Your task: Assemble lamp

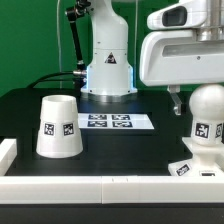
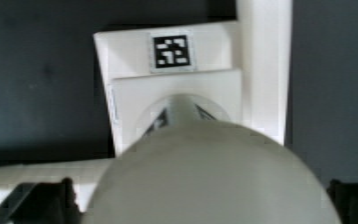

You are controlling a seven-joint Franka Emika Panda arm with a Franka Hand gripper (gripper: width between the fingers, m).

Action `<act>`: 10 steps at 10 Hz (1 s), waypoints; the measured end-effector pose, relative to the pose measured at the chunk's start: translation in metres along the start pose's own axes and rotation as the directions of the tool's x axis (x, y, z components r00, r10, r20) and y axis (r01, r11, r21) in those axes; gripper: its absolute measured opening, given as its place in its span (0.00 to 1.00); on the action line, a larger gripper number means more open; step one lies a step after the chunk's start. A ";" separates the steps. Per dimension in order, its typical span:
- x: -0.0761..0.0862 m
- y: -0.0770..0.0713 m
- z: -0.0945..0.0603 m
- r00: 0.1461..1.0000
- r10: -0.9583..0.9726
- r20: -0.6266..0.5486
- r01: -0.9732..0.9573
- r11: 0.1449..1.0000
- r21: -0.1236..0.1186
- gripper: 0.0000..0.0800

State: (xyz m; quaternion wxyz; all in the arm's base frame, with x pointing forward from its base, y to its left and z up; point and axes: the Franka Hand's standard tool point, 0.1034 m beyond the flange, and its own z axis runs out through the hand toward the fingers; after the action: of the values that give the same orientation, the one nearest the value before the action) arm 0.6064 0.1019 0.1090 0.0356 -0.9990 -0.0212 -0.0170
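Observation:
The white ball bulb (image 1: 207, 118) stands on the stem of the flat square base (image 1: 196, 166) at the exterior view's right. It fills the near part of the wrist view (image 2: 211, 165), with the tagged base (image 2: 172, 62) beyond it. My gripper (image 1: 200, 98) hangs over the bulb with its jaws open on either side of it. In the wrist view the gripper (image 2: 197, 208) shows dark fingertips (image 2: 37, 203) at both sides of the bulb, with a gap on one side. The tapered shade (image 1: 58, 127) stands mouth down at the exterior view's left, apart from the gripper.
The marker board (image 1: 114, 122) lies flat mid-table. A white rail (image 1: 90, 186) runs along the table's front edge and beside the base (image 2: 265, 60). The arm's pedestal (image 1: 108, 70) stands at the back.

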 end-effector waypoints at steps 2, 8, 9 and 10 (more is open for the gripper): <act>0.001 0.002 0.000 0.992 -0.125 -0.002 0.125 0.992 -0.005 0.87; 0.002 -0.002 -0.001 0.763 -0.646 0.021 0.646 0.762 -0.043 0.87; 0.003 -0.002 -0.002 0.674 -0.738 0.034 0.739 0.672 -0.049 0.87; 0.003 -0.003 -0.001 0.598 -0.800 0.050 0.801 0.596 -0.047 0.87</act>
State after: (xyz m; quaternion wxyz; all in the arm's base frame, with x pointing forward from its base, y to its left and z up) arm 0.6088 0.1044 0.1107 -0.0084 -0.8842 -0.4665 -0.0201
